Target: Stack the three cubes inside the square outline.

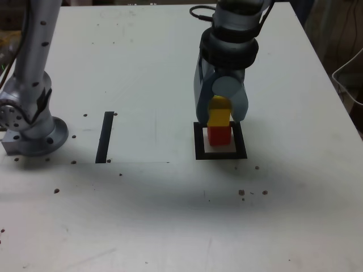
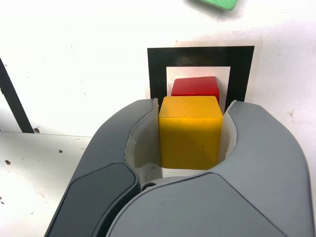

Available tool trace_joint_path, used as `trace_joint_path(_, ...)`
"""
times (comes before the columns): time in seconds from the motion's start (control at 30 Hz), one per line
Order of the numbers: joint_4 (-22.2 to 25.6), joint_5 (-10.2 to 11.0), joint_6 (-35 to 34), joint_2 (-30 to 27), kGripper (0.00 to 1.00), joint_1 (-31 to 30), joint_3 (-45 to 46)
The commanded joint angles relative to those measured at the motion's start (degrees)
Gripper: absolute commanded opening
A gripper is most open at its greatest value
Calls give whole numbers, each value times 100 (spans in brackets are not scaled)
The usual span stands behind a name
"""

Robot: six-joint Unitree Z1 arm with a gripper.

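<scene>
Exterior view: gripper (image 1: 220, 115) lowered over the square (image 1: 199, 141), jaws clamped on the yellow cube (image 1: 219, 115). Yellow cube set on top of the red cube (image 1: 219, 135), red cube sitting inside the square on its white interior. Whether the two cubes quite touched, hard to tell from here. Straight tape strip (image 1: 105, 136) well apart from the square, toward the exterior view's left. Arm base (image 1: 33, 127) farther still that way, beyond the strip. All on a white table (image 1: 170, 215), speckled with small dark spots.

Wrist view: gripper (image 2: 190, 133) closed on the yellow cube (image 2: 190, 132), one jaw pressed against each side face. Red cube (image 2: 195, 86) seen just behind the yellow one, within the square (image 2: 157, 74). Green cube (image 2: 219, 3) outside the square, beyond its far side, cut off by the picture edge. Part of the strip (image 2: 12, 98) seen off to one side of the square.
</scene>
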Motion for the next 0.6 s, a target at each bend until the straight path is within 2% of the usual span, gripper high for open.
trace_joint_path(0.0, -11, -2, 13, 8, 46, 13, 8)
trace_joint_path(0.1, -79, -1, 54, 18, 55, 13, 25)
trace_joint_path(0.23, -176, 1, 116, 21, 80, 13, 94)
trace_joint_path(0.33, -157, 12, 117, 20, 95, 17, 175)
trace_joint_path(0.4, -139, 17, 114, 22, 99, 19, 211)
trace_joint_path(0.57, -158, 58, 125, -11, 99, 21, 190)
